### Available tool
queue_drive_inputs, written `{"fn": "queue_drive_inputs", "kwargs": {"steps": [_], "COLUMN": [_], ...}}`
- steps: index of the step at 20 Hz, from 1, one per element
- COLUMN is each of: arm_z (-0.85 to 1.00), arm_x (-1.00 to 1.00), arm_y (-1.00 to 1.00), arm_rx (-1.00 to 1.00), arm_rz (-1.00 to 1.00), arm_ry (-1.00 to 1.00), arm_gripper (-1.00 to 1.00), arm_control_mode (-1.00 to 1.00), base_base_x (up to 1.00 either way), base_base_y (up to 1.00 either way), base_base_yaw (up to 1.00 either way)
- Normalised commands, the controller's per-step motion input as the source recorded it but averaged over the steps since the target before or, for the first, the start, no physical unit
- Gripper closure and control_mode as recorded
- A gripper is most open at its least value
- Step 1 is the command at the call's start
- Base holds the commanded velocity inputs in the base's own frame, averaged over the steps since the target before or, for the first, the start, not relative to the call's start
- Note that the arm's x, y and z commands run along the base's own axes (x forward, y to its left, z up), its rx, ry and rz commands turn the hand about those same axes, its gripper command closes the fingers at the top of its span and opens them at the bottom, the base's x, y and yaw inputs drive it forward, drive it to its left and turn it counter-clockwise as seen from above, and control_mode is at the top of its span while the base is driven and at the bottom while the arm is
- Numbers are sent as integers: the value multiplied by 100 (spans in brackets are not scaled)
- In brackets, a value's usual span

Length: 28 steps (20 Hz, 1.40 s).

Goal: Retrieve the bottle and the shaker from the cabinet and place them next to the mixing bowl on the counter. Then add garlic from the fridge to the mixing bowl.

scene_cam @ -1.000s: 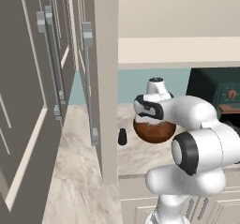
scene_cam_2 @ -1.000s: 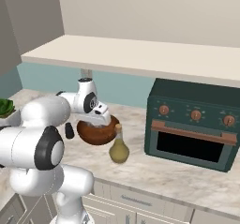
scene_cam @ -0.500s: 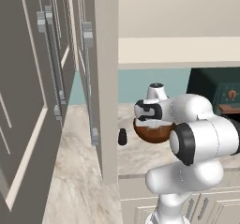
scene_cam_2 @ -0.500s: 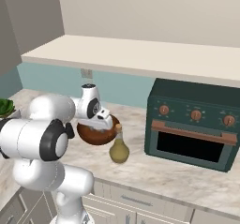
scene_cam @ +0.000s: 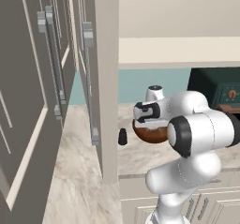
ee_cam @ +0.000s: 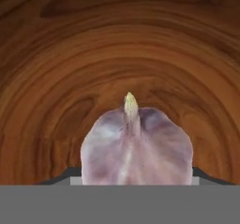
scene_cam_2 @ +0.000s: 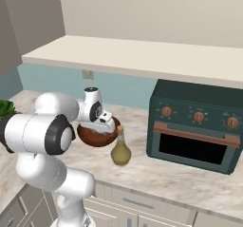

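Observation:
The wooden mixing bowl (scene_cam: 151, 134) (scene_cam_2: 96, 137) stands on the counter. My gripper (scene_cam: 151, 123) (scene_cam_2: 105, 125) reaches down into it. In the hand view the pale purple garlic (ee_cam: 136, 145) sits between my gripper's (ee_cam: 136, 180) fingertips, shut on it, just above the bowl's brown inner wall (ee_cam: 117, 45). A yellowish pear-shaped bottle (scene_cam_2: 120, 150) stands right beside the bowl. The small dark shaker (scene_cam: 123, 137) stands on the counter on the bowl's other side.
A dark green toaster oven (scene_cam_2: 195, 126) stands on the counter to the right. Tall grey cabinet doors (scene_cam: 47, 101) hang open at the left. A wall cabinet's underside (scene_cam_2: 142, 55) overhangs the counter. Something green (scene_cam_2: 4, 108) lies at the left edge.
The hand has sunk a little lower into the bowl with the garlic still in it, and the elbow has swung round. Bottle and shaker have not moved.

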Motion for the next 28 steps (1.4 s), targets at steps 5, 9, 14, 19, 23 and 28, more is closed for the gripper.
{"fn": "queue_drive_inputs", "kwargs": {"steps": [5,9,14,19,23,28], "arm_z": [-17,0,1,28,49,55], "arm_x": [1,0,-1,-24,-25,-42], "arm_y": [0,0,0,0,0,0], "arm_rx": [0,0,0,0,0,0], "arm_rz": [0,0,0,0,0,0], "arm_ry": [0,0,0,-7,-9,-9], "arm_gripper": [100,100,-100,-100,-100,-100], "arm_control_mode": [-100,-100,-100,-100,-100,-100], "base_base_x": [0,0,0,0,0,0], "base_base_y": [0,0,0,0,0,0], "base_base_yaw": [0,0,0,0,0,0]}}
